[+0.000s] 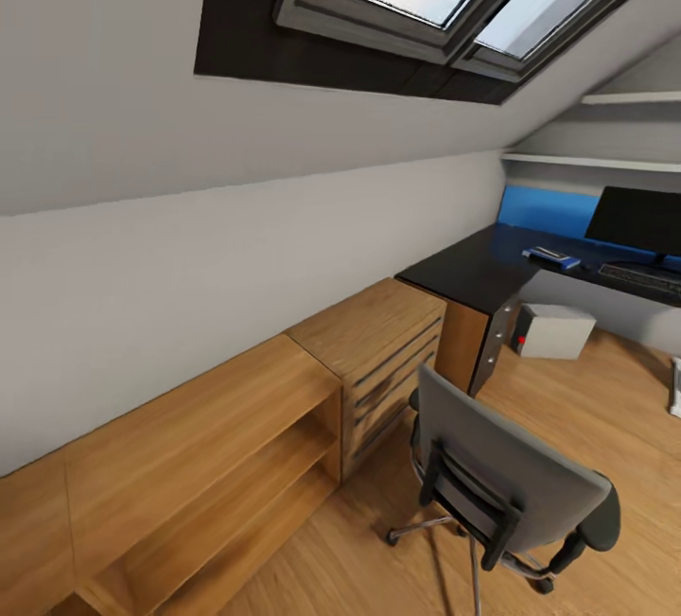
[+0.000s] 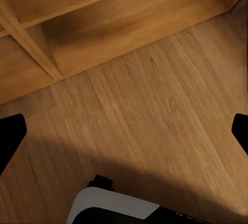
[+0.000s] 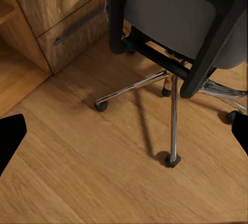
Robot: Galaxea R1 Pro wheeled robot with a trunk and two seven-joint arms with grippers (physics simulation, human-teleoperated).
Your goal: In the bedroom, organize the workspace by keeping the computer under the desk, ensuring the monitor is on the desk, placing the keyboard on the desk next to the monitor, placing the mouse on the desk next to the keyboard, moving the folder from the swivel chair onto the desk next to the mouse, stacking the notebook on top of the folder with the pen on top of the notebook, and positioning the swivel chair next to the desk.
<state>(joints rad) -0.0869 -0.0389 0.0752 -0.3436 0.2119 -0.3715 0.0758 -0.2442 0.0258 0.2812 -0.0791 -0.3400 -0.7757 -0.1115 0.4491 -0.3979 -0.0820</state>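
The grey swivel chair (image 1: pixel 511 488) stands on the wood floor with its back to me, a good way short of the desk (image 1: pixel 473 266); its seat is hidden. On the black desk top stand the monitor (image 1: pixel 638 219) and the keyboard (image 1: pixel 645 281). Left of the keyboard lies a flat blue item (image 1: pixel 553 258); I cannot tell whether it is folder or notebook. The grey computer (image 1: pixel 554 330) sits on the floor under the desk. The pen lies on top of the blue item, and the mouse is the small dark shape between that item and the keyboard. My right gripper (image 3: pixel 124 136) hangs open over the floor before the chair's chrome base (image 3: pixel 173 105). My left gripper (image 2: pixel 124 133) is open above bare floor.
A low light-wood cabinet with drawers (image 1: pixel 383 346) and an open shelf unit (image 1: pixel 218 446) run along the left wall under the sloped ceiling. The shelf unit (image 2: pixel 77 33) lies close to my left gripper. A white object (image 1: pixel 675 387) shows at the right edge.
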